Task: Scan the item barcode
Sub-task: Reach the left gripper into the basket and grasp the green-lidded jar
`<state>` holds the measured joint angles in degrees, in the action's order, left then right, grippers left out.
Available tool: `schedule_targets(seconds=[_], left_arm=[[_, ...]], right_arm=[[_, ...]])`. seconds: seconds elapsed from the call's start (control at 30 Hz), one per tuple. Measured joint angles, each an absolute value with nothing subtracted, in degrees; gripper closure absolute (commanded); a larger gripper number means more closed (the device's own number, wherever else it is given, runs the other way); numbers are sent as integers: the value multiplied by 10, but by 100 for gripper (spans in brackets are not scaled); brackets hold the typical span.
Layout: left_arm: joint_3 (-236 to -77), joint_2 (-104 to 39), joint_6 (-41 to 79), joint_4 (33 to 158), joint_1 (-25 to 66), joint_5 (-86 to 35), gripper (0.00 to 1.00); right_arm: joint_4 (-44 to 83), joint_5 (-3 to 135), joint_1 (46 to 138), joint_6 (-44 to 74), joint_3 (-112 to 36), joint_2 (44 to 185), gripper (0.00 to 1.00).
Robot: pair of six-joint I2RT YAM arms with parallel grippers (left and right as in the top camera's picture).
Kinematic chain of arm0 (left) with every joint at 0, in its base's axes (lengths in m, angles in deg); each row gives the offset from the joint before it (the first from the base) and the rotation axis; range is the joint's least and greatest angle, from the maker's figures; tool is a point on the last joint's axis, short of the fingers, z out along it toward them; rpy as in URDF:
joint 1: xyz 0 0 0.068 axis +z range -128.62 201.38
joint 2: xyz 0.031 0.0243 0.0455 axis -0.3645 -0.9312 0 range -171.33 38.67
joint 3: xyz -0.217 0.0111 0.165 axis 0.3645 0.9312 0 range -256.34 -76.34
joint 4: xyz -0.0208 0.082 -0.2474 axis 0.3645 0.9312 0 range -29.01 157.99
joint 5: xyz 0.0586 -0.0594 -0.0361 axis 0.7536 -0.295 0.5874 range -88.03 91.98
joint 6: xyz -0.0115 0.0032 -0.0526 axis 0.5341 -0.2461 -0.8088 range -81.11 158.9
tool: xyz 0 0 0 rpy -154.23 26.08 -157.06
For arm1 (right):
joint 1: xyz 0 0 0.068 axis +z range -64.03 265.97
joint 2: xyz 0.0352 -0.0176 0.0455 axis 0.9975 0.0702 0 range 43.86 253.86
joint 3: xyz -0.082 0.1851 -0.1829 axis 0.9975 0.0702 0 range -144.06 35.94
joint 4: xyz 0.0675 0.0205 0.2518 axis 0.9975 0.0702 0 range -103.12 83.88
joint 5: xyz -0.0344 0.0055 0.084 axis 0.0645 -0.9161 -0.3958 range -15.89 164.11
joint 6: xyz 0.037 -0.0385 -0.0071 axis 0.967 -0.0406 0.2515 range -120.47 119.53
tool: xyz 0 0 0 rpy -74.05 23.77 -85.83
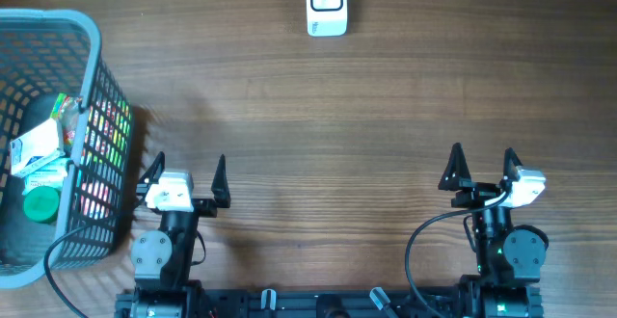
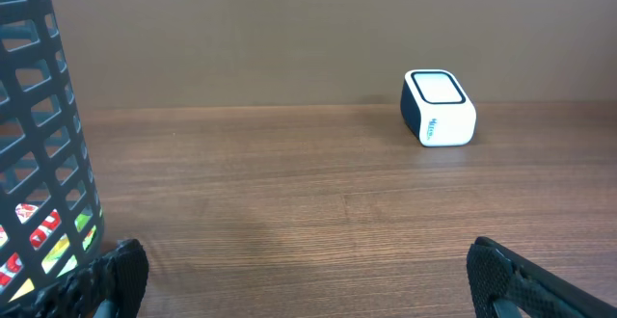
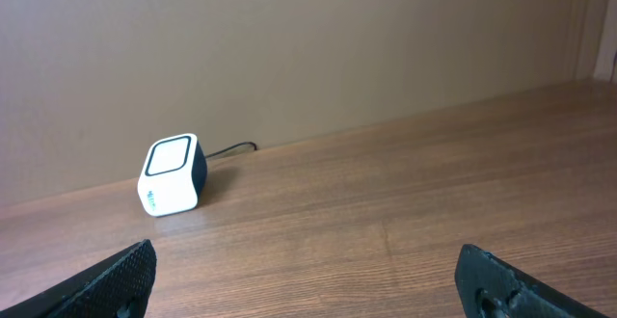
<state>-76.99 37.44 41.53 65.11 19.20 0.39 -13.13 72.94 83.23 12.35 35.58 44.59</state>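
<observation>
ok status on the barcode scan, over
Left gripper, right gripper: jaws open, empty. Packaged items sit in the grey basket, none picked. Barcode scanner at the far edge, nothing blocking it.

Wooden table [image 1: 318,116], plain beige wall [image 3: 289,48]

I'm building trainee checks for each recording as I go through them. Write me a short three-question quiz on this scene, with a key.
1. True or false: the left gripper and the right gripper both have their fingers open and empty.
2. Where on the table does the scanner stand? A) at the near edge, by the arm bases B) at the far edge, roughly midway between the two arms C) under the left arm
3. What holds the items waiting to be scanned, and on which side is it?
Key: 1 true. 2 B. 3 the grey basket, on the robot's left.
</observation>
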Motion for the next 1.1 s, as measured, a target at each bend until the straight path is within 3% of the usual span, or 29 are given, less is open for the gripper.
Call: schedule_targets(seconds=[0.3, 0.63, 0.7, 0.9, 1.1], left_arm=[[-777, 368, 415, 661, 192, -56, 0], [-928, 254, 410, 706, 192, -87, 0], [-1003, 195, 389, 733, 192, -95, 0], [-1331, -7, 347, 1012, 192, -147, 0], [-1393, -70, 313, 1077, 192, -187, 0]], right_arm=[[-131, 729, 832, 123, 356, 446, 0], [-131, 729, 832, 123, 356, 446, 0], [-131, 729, 832, 123, 356, 446, 0], [-131, 729, 832, 123, 356, 446, 0], [-131, 729, 832, 123, 356, 446, 0]])
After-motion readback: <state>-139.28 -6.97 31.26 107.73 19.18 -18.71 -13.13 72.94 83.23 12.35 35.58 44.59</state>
